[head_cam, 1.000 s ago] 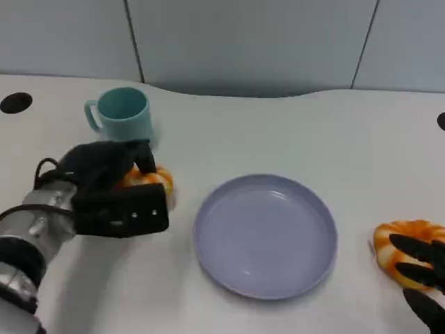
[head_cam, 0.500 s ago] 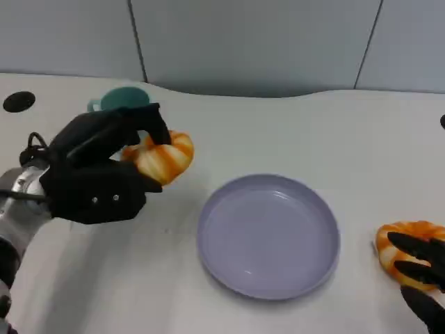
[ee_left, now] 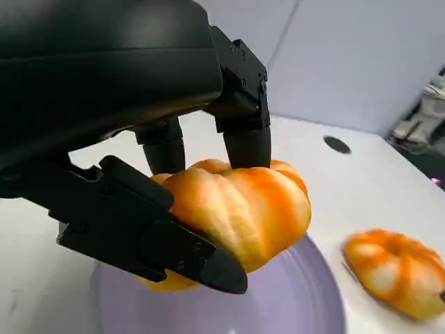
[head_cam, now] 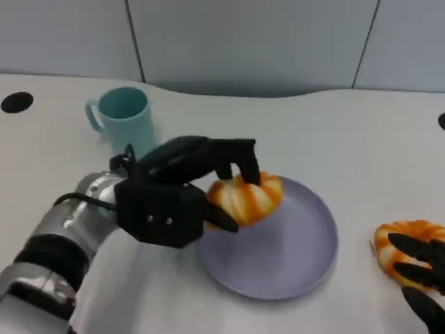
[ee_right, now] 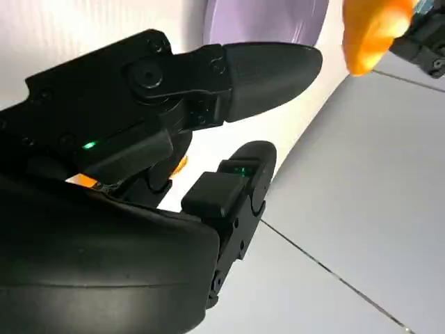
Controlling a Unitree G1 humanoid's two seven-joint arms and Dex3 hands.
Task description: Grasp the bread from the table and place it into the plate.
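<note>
Bread (head_cam: pixel 247 197) between left fingers (head_cam: pixel 240 158)

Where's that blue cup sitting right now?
In the head view the teal cup stands upright on the white table, far left, beyond the left hand and apart from the purple plate.

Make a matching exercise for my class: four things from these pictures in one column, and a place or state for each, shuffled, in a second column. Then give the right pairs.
Things:
1. mug
2. plate
3. held bread
4. second bread

Places or states:
A. gripped by the left hand above the plate
B. on the table under the right hand's fingers
C. far left, standing upright
D. centre, lilac, nothing resting on it

Pairs: 1-C, 2-D, 3-A, 4-B
</note>
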